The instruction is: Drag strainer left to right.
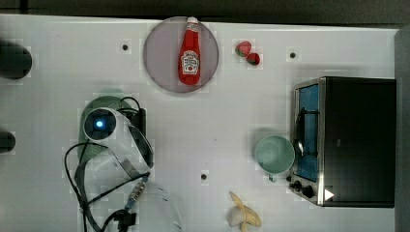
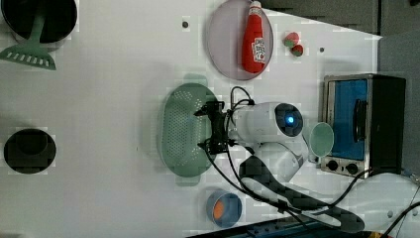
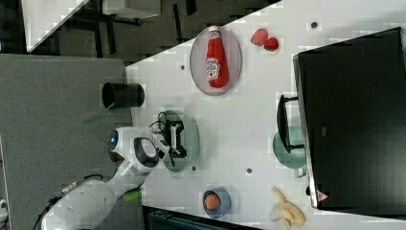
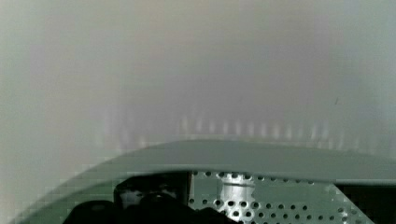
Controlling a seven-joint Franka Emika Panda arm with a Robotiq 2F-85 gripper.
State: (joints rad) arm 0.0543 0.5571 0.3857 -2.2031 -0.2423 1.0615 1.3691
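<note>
Spanning the room's dark floor, a white table (image 2: 124, 59) bears the strainer (image 2: 181, 129) under the wide-apart claw (image 2: 210, 128).

The arm (image 1: 118, 140) covers most of the strainer (image 1: 89, 113) near the tabletop's (image 1: 217, 121) left edge. A ketchup bottle (image 1: 189, 53) lies on the plate (image 1: 157, 58) at the far edge. The mug (image 1: 274, 153) stands beside the toaster oven (image 1: 358, 140).

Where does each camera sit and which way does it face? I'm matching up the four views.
Top view: overhead, straight down; arm over the strainer.
Left view: high, steep, table turned sideways; open gripper over the strainer.
Right view: high, from the opposite side; arm and base.
Wrist view: on the hand, close to the strainer rim.
Ketchup bottle on the plate appears in all three off-arm views.
</note>
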